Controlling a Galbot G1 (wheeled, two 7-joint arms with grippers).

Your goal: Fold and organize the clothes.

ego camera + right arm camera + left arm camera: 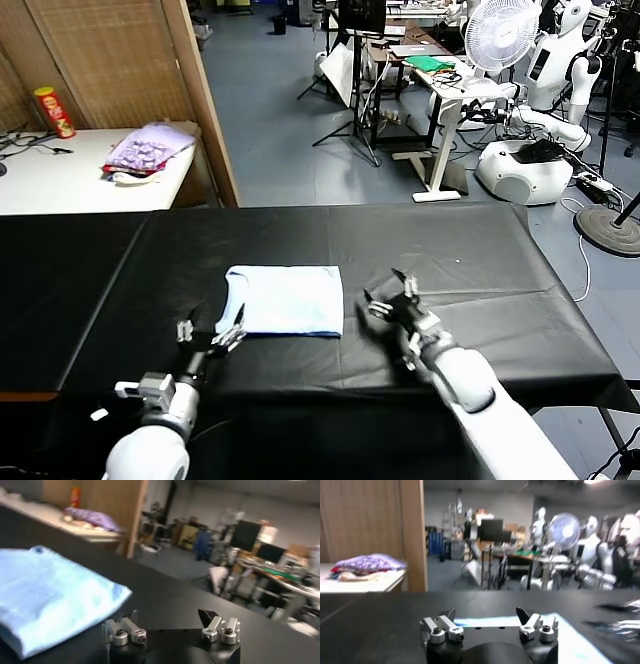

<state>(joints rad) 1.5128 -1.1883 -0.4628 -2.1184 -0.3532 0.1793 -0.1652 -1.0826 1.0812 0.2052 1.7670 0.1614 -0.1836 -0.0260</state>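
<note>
The pale sky-blue folded T-shirt (285, 300) is laid flat near the middle of the black-covered tabletop (480, 250). The left end effector (212, 335) is seen at its 7 o'clock, fingers apart; the right end effector (390, 295), at its 3 o'clock, is likewise spread, gripping nothing.

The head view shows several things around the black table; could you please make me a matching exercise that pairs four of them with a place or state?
Things:
1. T-shirt
2. left gripper
3. right gripper
4. purple cloth pile

Places or states:
A. on the white side table
B. open, empty, just off the shirt's right edge
C. folded flat on the black tablecloth
D. open, empty, at the shirt's near left corner

Pairs: 1-C, 2-D, 3-B, 4-A
</note>
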